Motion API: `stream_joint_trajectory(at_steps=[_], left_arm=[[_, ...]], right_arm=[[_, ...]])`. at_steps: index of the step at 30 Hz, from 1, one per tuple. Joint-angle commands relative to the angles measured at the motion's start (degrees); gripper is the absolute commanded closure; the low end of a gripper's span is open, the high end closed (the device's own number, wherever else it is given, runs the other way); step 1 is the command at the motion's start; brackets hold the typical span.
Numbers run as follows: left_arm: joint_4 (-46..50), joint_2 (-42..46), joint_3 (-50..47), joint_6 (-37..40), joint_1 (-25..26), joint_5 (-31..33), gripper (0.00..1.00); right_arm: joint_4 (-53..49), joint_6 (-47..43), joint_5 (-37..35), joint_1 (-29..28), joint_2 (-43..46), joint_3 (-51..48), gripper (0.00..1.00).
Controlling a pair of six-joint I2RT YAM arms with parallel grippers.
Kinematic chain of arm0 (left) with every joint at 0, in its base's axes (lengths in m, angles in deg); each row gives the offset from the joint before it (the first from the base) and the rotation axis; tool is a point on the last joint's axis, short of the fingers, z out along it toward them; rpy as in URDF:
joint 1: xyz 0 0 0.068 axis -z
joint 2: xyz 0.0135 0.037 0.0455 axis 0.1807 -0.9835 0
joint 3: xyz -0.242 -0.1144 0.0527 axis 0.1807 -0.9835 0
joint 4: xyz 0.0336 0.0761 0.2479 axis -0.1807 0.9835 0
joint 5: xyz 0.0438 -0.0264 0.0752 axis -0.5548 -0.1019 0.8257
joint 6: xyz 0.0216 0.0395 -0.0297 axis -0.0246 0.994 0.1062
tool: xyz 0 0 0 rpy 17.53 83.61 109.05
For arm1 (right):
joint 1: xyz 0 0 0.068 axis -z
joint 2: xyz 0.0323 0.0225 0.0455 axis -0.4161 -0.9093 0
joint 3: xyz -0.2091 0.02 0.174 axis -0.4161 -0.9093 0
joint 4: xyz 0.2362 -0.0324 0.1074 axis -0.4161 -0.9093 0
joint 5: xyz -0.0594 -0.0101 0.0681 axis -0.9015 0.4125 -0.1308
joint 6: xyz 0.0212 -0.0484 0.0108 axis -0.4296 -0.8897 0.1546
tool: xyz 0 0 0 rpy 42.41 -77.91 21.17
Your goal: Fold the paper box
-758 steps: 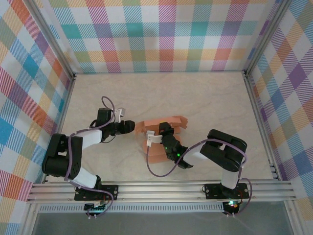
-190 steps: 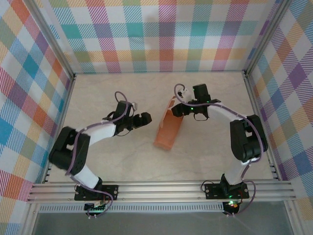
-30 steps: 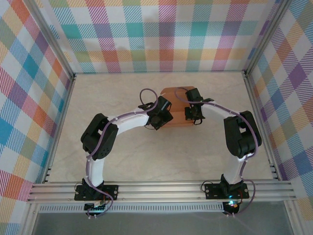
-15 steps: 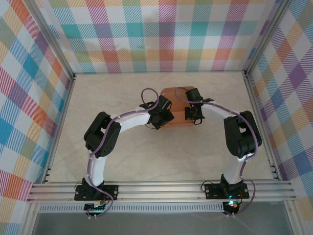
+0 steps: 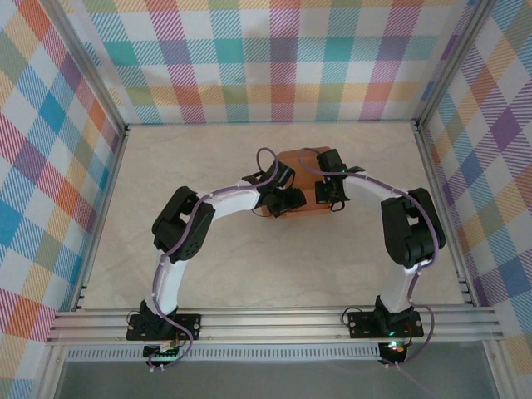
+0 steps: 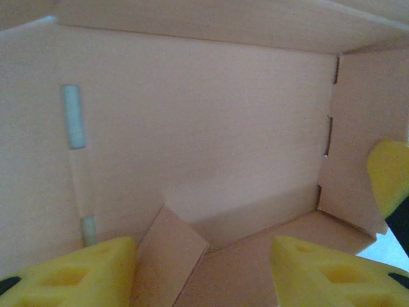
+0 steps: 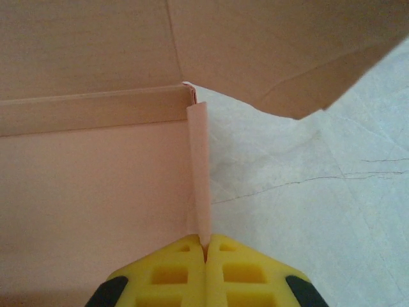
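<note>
The paper box [image 5: 298, 162] is salmon-orange card, partly formed, and stands on the table at the centre back between my two grippers. My left gripper [image 5: 287, 202] reaches into its near-left side. In the left wrist view the left gripper [image 6: 201, 275] is open inside the paper box [image 6: 192, 128], and a small loose flap [image 6: 169, 256] rises by its left fingertip [image 6: 70, 272]. My right gripper [image 5: 330, 199] is at the box's right side. Its yellow fingers [image 7: 206, 246] are shut on the thin upright edge [image 7: 199, 173] of a box wall.
The pale marbled table [image 5: 208, 266] stretches out around the box, and bare table [image 7: 307, 192] lies just right of the pinched wall. Plaid walls enclose the back and sides. A metal rail [image 5: 274, 320] carries both arm bases at the near edge.
My left gripper has shifted right, further into the box's near-left side. The right gripper keeps its pinch on the wall, and the box has moved further back.
</note>
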Motion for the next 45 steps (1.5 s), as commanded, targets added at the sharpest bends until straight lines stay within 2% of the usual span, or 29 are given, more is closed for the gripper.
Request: stream_joint_trajectory(at_steps=[1, 4, 7, 11, 15, 23, 27, 31, 33, 34, 35, 36, 40, 43, 44, 45], left_arm=[[0.3, -0.7, 1.6, 9.0, -0.4, -8.2, 0.43], [-0.3, -0.4, 0.0, 12.4, -1.2, -12.1, 0.46], [1.9, 0.8, 0.2, 15.2, -1.8, -11.0, 0.40], [5.7, 4.5, 1.0, 21.2, -1.9, -5.9, 0.31], [6.6, 8.8, -2.3, 25.5, -2.0, 2.9, 0.24], [-11.1, 18.5, -18.2, 28.1, -3.4, 11.3, 0.16], [-22.0, 20.0, -23.3, 29.3, -4.3, 11.7, 0.15], [-35.3, 20.5, -30.0, 24.2, -6.7, 8.1, 0.27], [-38.7, 21.5, -32.7, 22.8, -7.2, 8.7, 0.33], [-39.2, 21.9, -33.8, 22.5, -7.5, 10.1, 0.37], [-39.1, 22.2, -34.4, 22.0, -8.1, 11.2, 0.47], [-38.9, 22.2, -34.6, 21.3, -8.7, 11.4, 0.52], [-40.4, 20.8, -35.1, 16.2, -12.1, 7.8, 0.85], [-39.1, 19.2, -33.7, 12.8, -13.0, 7.8, 0.92], [-37.6, 18.5, -32.6, 11.7, -13.1, 8.4, 0.99], [-36.1, 17.9, -31.5, 11.0, -13.2, 8.5, 1.00]], right_arm=[[0.0, -0.6, 2.9, -0.4, -1.0, -0.1, 1.00], [0.0, -0.8, 2.9, -0.4, -0.9, -0.2, 1.00], [0.0, -0.8, 2.7, -0.4, -0.9, -0.2, 1.00], [-0.3, -0.7, 2.3, -0.4, -0.5, -0.2, 1.00], [-0.1, -0.4, 2.3, -0.4, -0.4, -0.2, 1.00], [0.3, -0.2, 3.8, -0.4, -0.6, -0.1, 1.00], [0.6, -0.5, 4.3, -0.4, -0.7, 0.0, 1.00], [0.3, -0.6, 4.5, -0.4, -0.6, -0.1, 1.00], [0.1, -0.6, 4.5, -0.4, -0.4, -0.2, 1.00], [0.0, -0.7, 4.5, -0.4, -0.3, -0.3, 1.00], [-0.1, -0.7, 4.5, -0.4, -0.2, -0.2, 1.00], [-0.1, -0.7, 4.5, -0.4, -0.2, -0.3, 1.00], [-0.1, -0.7, 5.0, -0.3, -0.2, -0.1, 1.00], [-0.1, -0.5, 5.2, -0.3, -0.2, -0.1, 1.00], [-0.1, -0.4, 5.3, -0.4, -0.2, -0.1, 1.00], [-0.1, -0.4, 5.3, -0.4, -0.3, -0.1, 1.00]])
